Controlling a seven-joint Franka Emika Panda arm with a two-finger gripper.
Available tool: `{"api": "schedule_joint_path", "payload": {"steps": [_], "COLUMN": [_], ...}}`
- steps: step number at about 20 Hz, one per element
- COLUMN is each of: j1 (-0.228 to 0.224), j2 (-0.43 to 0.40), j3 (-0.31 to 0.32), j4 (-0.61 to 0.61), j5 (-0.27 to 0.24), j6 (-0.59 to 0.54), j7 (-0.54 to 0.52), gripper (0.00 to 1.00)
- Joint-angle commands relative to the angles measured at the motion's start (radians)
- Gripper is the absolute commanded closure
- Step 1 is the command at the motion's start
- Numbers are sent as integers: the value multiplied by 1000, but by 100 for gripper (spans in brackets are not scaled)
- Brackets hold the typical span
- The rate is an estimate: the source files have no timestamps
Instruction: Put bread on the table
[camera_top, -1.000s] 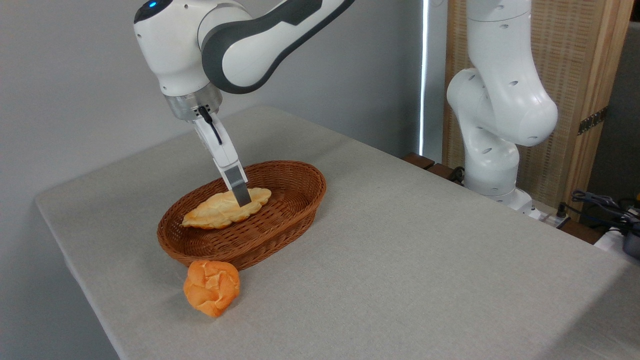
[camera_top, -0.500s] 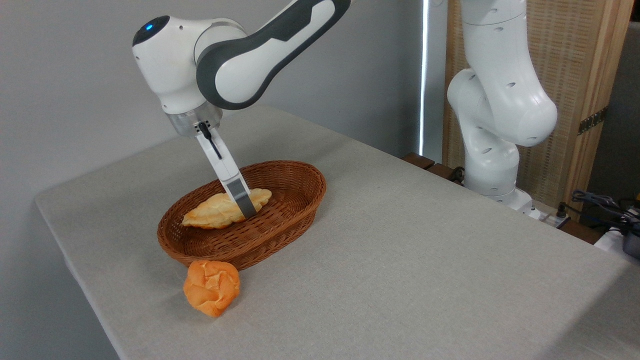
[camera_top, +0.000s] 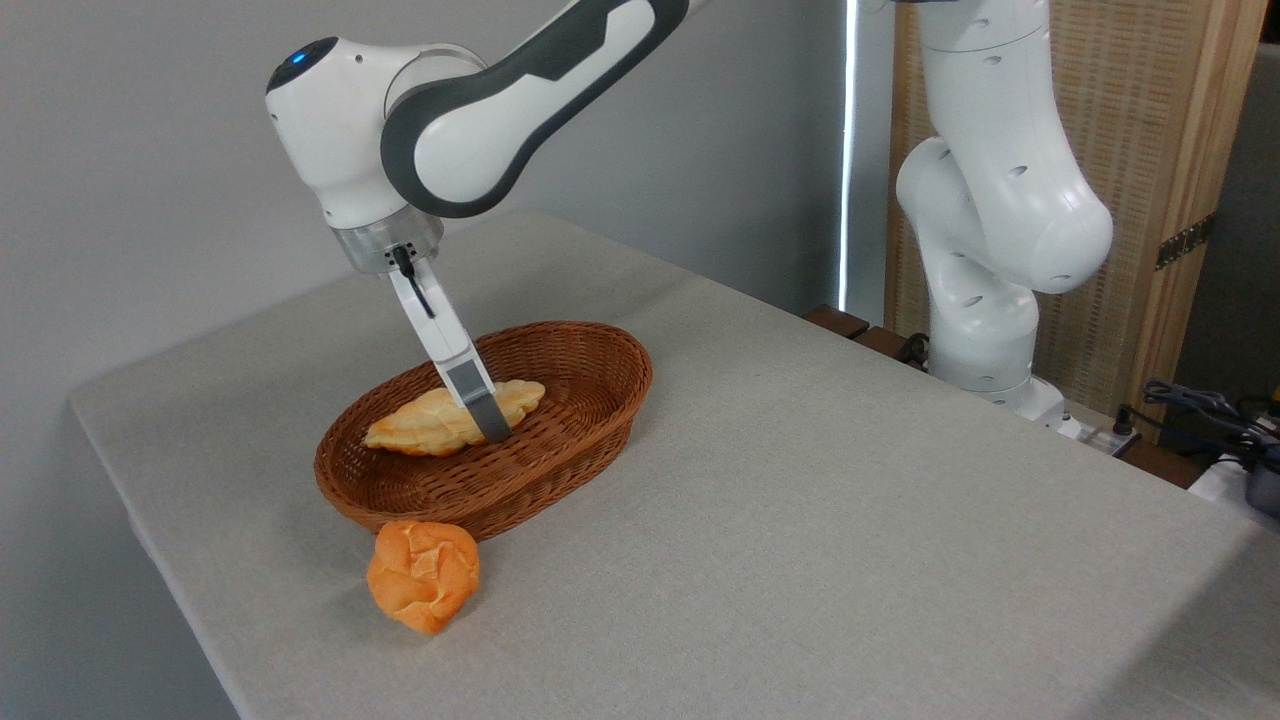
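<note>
The bread (camera_top: 418, 428), a long pale golden pastry with browned edges, lies in the brown wicker basket (camera_top: 606, 352) on the table (camera_top: 800, 520). My gripper (camera_top: 490, 422) reaches down into the basket at the bread's right half. Its near finger (camera_top: 483, 405) stands in front of the bread, with the tip low beside it. The far finger is hidden behind, so the jaws straddle the pastry. The gripper is open and the bread rests undisturbed.
A round knotted orange bun (camera_top: 423, 577) sits on the table just in front of the basket. The arm's white base (camera_top: 985, 310) stands off the table's far right edge, with cables (camera_top: 1205, 405) beside it. A wall runs behind the table.
The gripper has come down. Its near finger has dropped from the top of the bread to in front of it. The bread has not moved.
</note>
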Motion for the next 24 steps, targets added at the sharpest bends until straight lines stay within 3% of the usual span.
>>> {"api": "schedule_joint_path", "payload": {"steps": [1, 2, 3, 4, 5, 19, 24], "j1": [-7, -7, -7, -7, -7, -4, 5], "j2": [13, 13, 13, 11, 10, 5, -47], "j3": [5, 5, 5, 5, 7, 13, 31], "j4": [6, 8, 8, 6, 8, 9, 21], "j5": [27, 27, 27, 25, 25, 23, 16], "j6": [12, 12, 10, 4, 1, -5, -24], "j7": [1, 1, 1, 2, 1, -1, 1], "gripper": [14, 19, 32, 54, 67, 68, 68]}}
